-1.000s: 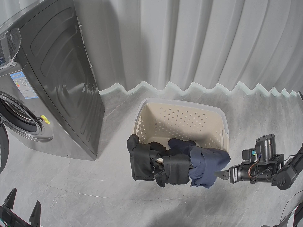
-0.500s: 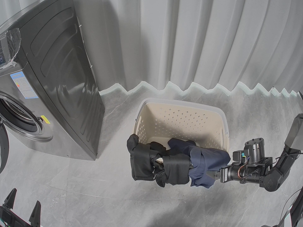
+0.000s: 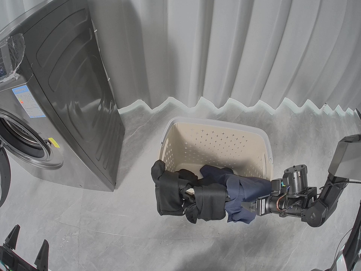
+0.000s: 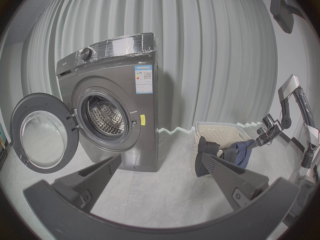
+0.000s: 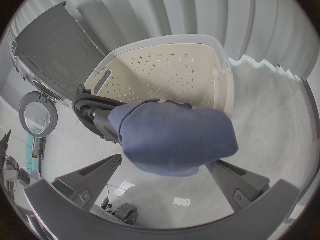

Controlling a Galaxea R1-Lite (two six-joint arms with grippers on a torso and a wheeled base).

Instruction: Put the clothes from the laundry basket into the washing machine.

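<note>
A cream laundry basket (image 3: 218, 122) stands on the floor at the middle. Over its near rim hang a black garment (image 3: 171, 192) and a navy garment (image 3: 244, 192). My right gripper (image 3: 248, 206) comes in from the right at rim height, open, its tips buried in the navy cloth. In the right wrist view the navy garment (image 5: 173, 137) bulges between the spread fingers (image 5: 100, 170) of the right gripper (image 5: 163, 162). The washing machine (image 3: 67, 95) stands at the left, its door (image 4: 41, 134) swung open and the drum (image 4: 105, 115) bare. My left gripper (image 3: 30, 237) hangs open, low at the near left.
White curtains (image 3: 225, 38) close off the back. Grey floor (image 3: 113, 215) lies bare between the washing machine and the basket. The basket (image 4: 220, 134) sits to the right of the machine's front in the left wrist view.
My right arm has slid left toward the basket, and its fingertips have gone from just beside the navy garment into its folds. The left gripper and the clothes have stayed put.
</note>
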